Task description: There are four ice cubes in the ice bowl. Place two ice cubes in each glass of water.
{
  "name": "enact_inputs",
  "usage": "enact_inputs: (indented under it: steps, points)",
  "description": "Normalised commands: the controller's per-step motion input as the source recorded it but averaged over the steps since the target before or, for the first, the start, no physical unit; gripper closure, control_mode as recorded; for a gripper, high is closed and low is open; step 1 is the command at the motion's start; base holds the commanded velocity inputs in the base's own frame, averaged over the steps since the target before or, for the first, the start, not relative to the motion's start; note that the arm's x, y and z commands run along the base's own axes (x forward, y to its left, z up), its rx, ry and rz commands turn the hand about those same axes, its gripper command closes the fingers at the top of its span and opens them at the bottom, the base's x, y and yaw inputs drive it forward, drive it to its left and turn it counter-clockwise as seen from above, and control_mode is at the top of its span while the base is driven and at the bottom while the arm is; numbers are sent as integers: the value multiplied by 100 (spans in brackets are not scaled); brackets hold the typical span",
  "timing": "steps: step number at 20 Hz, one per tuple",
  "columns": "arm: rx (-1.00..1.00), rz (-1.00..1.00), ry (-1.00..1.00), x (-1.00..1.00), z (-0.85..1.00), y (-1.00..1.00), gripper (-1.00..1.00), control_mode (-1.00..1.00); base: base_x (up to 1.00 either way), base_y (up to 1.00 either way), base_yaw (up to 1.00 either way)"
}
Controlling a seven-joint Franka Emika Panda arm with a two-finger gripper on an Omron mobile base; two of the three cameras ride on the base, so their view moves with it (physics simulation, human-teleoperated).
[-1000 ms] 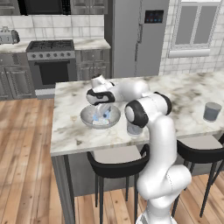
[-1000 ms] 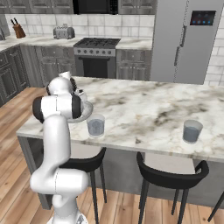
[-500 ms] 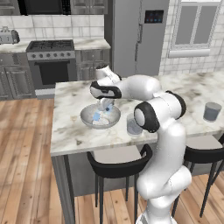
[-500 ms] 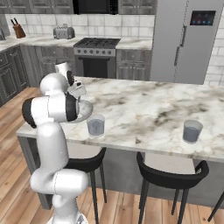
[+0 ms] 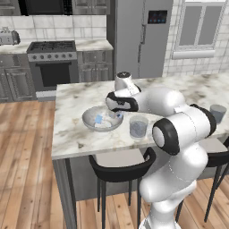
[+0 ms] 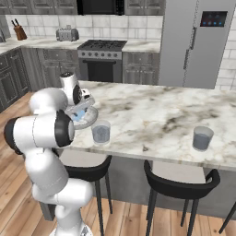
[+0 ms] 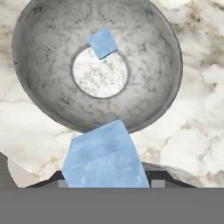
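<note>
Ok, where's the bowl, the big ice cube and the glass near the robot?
ice bowl [image 7: 48, 94], hand view, inner wall.
big ice cube [image 7: 105, 157], hand view, front face.
near glass [image 5: 138, 127], left base view, side wall.

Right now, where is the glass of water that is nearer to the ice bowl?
The nearer glass of water stands near the counter's front edge, just right of the ice bowl in the left base view; the other glass is far right.

We see the white arm bent over the L end of the marble island [image 6: 152, 115], its hand over the ice bowl [image 6: 88, 117], w/ a pale-blue cube [image 6: 79, 114] visible at the bowl. One glass of water [image 6: 101, 133] stands just beside the bowl, near the front edge; the 2nd glass [image 6: 202, 138] sits well apart to the R. Two black stools [image 6: 179, 184] tuck under the counter.
</note>
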Motion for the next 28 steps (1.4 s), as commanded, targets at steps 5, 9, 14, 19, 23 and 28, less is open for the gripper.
enact_inputs:
  steps: [5,9,14,19,23,28]
  points:
    - [15,-12,-8,-20,11,-11,100,-100,0,0,0]
    - [3,-14,-1,0,9,-11,100,-100,0,0,0]
    - [0,-12,0,1,19,-29,100,-100,0,0,0]
    - [0,-9,0,0,20,-37,100,-100,0,0,0]
    - [0,-9,0,0,16,-69,100,-100,0,0,0]
    - [0,-12,0,0,8,-57,100,-100,0,0,0]
